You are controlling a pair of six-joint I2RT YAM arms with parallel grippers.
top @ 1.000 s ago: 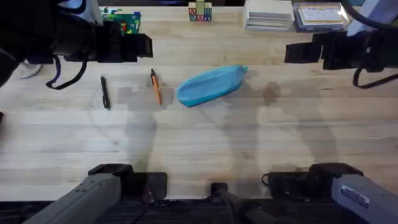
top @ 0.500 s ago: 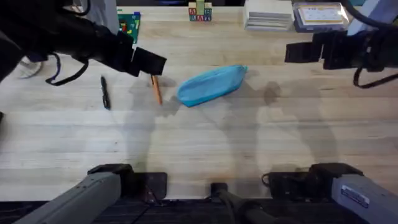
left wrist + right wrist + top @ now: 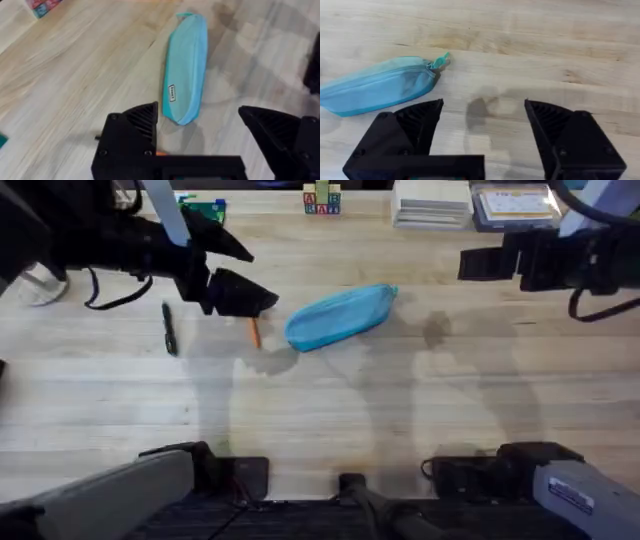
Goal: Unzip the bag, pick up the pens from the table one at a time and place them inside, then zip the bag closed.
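Lies flat on the surface (image 3: 420, 410), the bag (image 3: 340, 316), light blue, slanted, with its zipper pull (image 3: 440, 60) at the far right end. Looks zipped shut along the whole top, so unzipping seems not yet begun. Just to its left, the orange pen (image 3: 255, 332), partly hidden under the left gripper (image 3: 262, 300); further left, well apart, the black pen (image 3: 169, 329). Both on the wood, none inside. So, by judgement, at the very start: opening, two pens to load, then closing, all left to do.

Seen from the left wrist, the bag's near tip sits between and just ahead of the black fingers (image 3: 142, 120), which stand spread wide with nothing held. Not touching the fabric, as far as can be told. A small sliver of orange at the base of this view, probably the pen.

On the other side, the right gripper (image 3: 470, 265) hangs well apart from the bag, up and to the right of it. Fingers (image 3: 417, 122) also spread open and empty; the pull tab lies ahead of them, near the left one, with bare wood between.
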